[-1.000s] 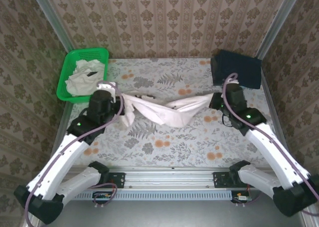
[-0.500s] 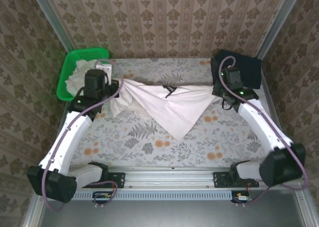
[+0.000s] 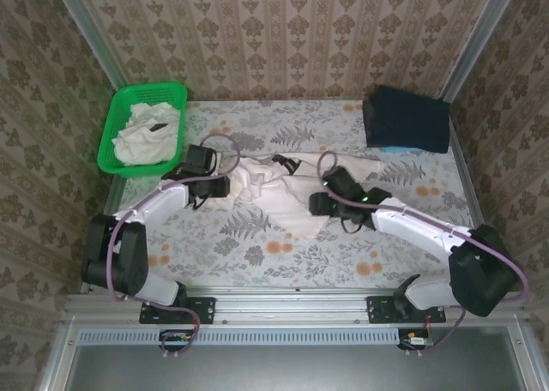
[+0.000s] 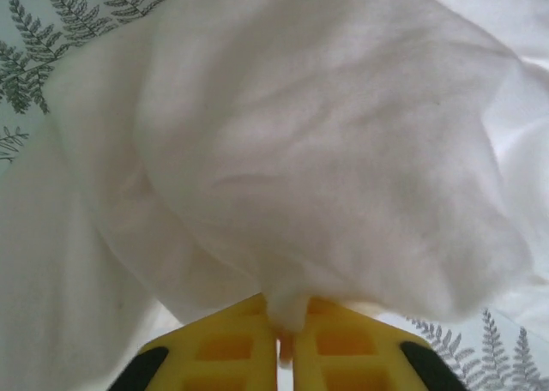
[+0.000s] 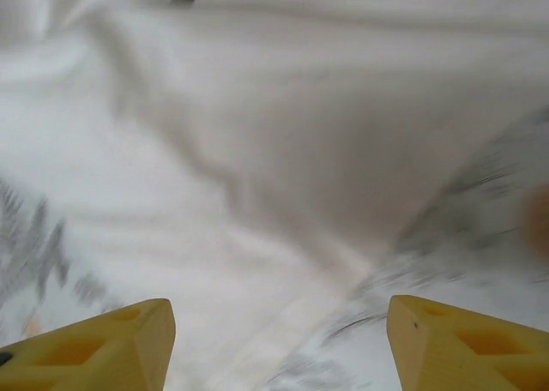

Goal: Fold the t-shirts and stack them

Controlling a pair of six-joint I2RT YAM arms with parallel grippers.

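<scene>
Left wrist view: my left end effector (image 4: pixel 285 322) is narrow, pinching the t-shirt (image 4: pixel 326 151). My right end effector (image 5: pixel 276 322) stands wide.

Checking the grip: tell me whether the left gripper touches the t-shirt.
Touching. The left wrist view shows a fold of the t-shirt pinched between the nearly closed fingers of the left gripper.

The left gripper (image 4: pixel 285 322), its yellow jaws nearly together, pinches a fold of the bunched white shirt (image 4: pixel 326 151) lying over the fern-print table (image 4: pixel 34 57).
</scene>
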